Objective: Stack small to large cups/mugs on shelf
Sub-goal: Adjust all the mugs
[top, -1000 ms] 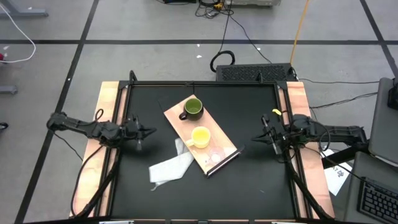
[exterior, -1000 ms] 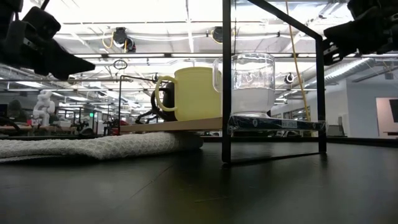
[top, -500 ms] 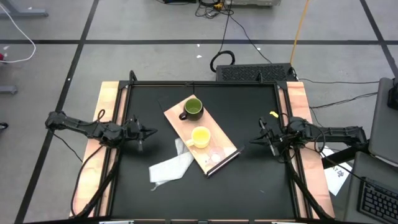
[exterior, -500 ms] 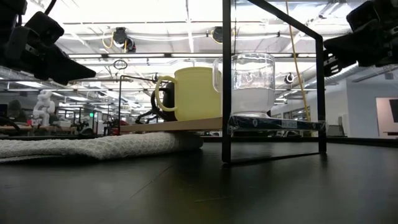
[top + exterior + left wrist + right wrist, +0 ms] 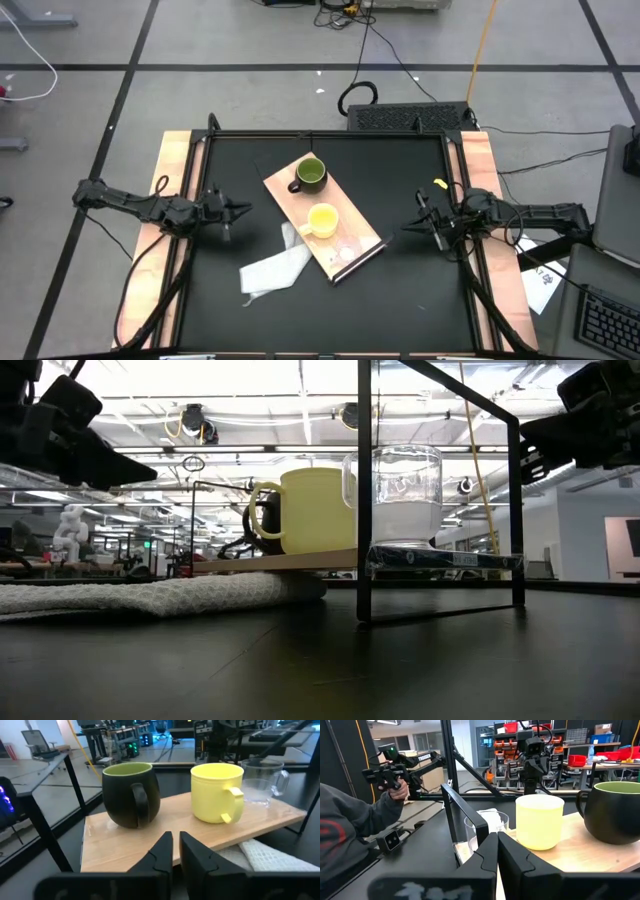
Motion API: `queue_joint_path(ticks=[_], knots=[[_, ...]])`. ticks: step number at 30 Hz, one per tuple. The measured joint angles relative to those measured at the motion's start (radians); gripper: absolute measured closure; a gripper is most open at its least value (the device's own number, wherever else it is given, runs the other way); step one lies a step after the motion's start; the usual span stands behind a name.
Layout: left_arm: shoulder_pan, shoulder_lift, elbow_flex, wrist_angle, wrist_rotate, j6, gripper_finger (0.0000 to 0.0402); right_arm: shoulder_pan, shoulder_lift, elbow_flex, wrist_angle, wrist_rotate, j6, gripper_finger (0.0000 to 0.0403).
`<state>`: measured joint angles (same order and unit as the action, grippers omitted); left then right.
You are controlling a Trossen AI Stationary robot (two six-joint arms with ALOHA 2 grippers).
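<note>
I see the room first: a grey floor [image 5: 100,110] marked with dark lines fills the upper part of the high view, with cables trailing at top centre. In the low view, ceiling lights and workbenches lie beyond. In the right wrist view a person [image 5: 350,845] in a grey sleeve sits at the left of the frame, one hand [image 5: 397,790] raised on a handheld controller.

The black table [image 5: 400,290] fills the frame's centre, wood strips down both sides. The light-wood shelf [image 5: 283,187] lies diagonally mid-frame, its dark edge strip at lower right. A white cloth [image 5: 272,265] spreads from under its lower-left side.

On the shelf, in a row from upper left to lower right: the dark olive-green mug [image 5: 310,174], the yellow mug [image 5: 322,220], the clear plastic cup [image 5: 347,249], each standing apart.

My left gripper [image 5: 238,210] hovers at centre-left, fingers pressed nearly together, pinching nothing. My right gripper [image 5: 412,224] hovers at centre-right, likewise closed and empty.
</note>
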<state>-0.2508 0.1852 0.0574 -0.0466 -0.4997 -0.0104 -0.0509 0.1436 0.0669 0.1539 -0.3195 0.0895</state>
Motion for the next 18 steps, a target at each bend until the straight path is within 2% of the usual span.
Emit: queue_joint_path(ticks=[5,11,18], knots=[[0.001,0.022,0.0,0.049,-0.001,-0.01,0.0316,0.0,0.0,0.0,0.0,0.0,0.0,0.0403],[0.004,0.12,0.0,0.117,0.005,-0.05,0.0237,0.0,0.0,0.0,0.009,-0.001,0.0,0.0403],[0.064,0.286,0.0,0.336,0.095,-0.072,0.0178,0.0,0.0,0.0,0.015,-0.001,0.004,0.0403]])
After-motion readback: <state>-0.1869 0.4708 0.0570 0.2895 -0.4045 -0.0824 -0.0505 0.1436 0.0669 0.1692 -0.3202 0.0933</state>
